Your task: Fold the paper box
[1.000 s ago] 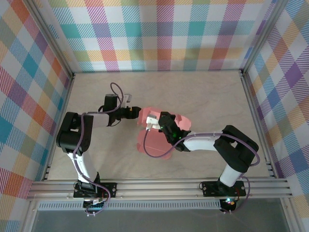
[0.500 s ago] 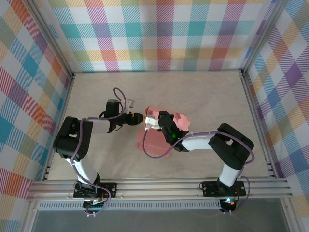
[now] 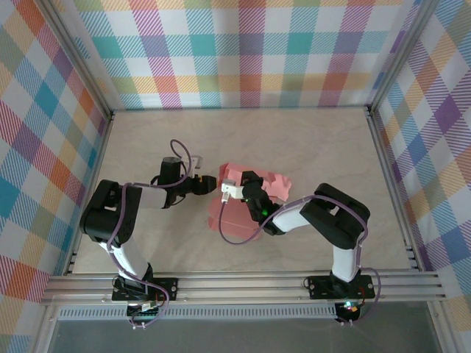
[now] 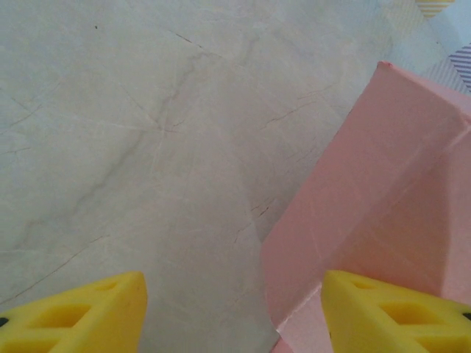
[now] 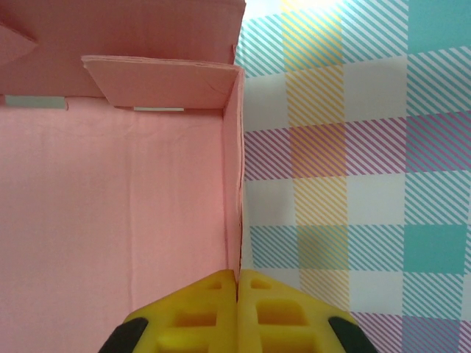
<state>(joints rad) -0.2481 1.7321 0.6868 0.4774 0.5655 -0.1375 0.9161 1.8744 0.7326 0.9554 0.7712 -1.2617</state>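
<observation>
The right gripper (image 5: pixel 238 278) has its yellow fingers pressed together on the top edge of one upright side wall of the paper box (image 5: pixel 118 206), so it holds the box by that thin wall. In the right wrist view the wall runs straight away from the fingers to a far corner, where a short flap (image 5: pixel 165 82) leans inward. Left of the wall lies the box's plain pink floor, with two pale strips at the foot of the far wall. To the right of the wall is the plaid backdrop (image 5: pixel 346 147).

The left gripper (image 4: pixel 234 315) is partly open. Its left fingertip is over the pale table (image 4: pixel 132 132), its right fingertip over a slanted pink panel of the box; whether it touches the card cannot be told.

From above, the box (image 3: pixel 227 215) sits mid-table between the two grippers, partly raised. The left arm bends at its elbow near the left rail and reaches rightward to the box's left side. The right arm folds sharply at its elbow, and its forearm stretches left, low across the box.
</observation>
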